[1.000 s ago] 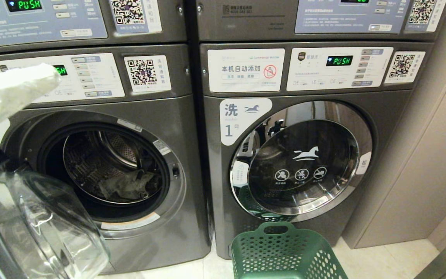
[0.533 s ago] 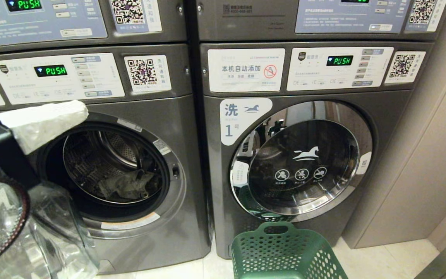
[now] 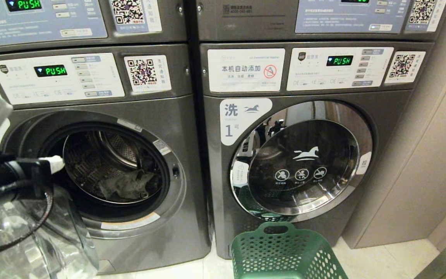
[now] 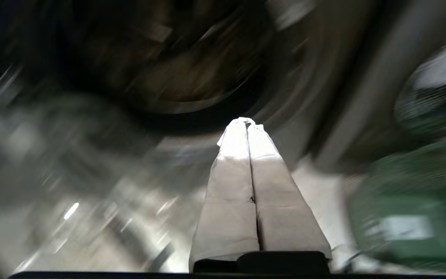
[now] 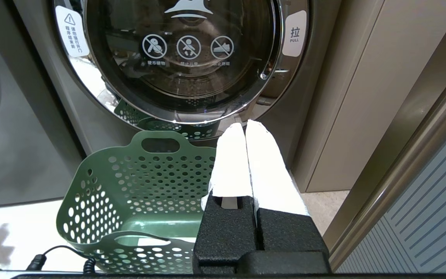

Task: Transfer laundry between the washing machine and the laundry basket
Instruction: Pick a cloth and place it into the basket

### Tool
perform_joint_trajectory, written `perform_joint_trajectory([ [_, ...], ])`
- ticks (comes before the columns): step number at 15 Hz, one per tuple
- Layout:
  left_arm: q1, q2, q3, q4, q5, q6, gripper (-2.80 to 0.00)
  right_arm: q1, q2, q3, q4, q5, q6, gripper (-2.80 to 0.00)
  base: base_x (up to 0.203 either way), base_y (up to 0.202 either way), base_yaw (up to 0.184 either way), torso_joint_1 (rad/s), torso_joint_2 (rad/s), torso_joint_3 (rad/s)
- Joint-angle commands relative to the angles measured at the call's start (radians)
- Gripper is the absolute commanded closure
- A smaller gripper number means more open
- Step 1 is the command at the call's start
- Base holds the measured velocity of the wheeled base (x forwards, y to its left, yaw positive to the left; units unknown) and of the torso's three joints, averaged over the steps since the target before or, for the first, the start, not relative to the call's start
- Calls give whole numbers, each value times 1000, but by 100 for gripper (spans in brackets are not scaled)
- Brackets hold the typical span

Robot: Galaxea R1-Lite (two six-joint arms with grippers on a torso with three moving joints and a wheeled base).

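two front-loaders, one basket, one bundle.

Evenly and softly lit from overhead in the head view, with bright glare and mirrored reflections on the chrome-rimmed round glass door of the dark grey front-loader labelled 1. Heavily motion-smeared throughout the left wrist view, only the white cloth-wrapped fingers sharp. Crisp in the right wrist view, pale floor washed out.
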Motion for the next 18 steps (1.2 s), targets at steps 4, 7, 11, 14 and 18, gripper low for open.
perform_joint_trajectory([
  [4,70,66,22,265,333,41,0,0,2,0,0,0,-1,0,0,0,0,0,0,0],
  [7,85,85,31,273,468,40,0,0,2,0,0,0,-1,0,0,0,0,0,0,0],
  [11,200,103,65,272,532,41,0,0,2,0,0,0,-1,0,0,0,0,0,0,0],
  [14,299,91,83,270,534,43,0,0,2,0,0,0,-1,0,0,0,0,0,0,0],
  [18,517,77,84,266,533,39,0,0,2,0,0,0,-2,0,0,0,0,0,0,0],
])
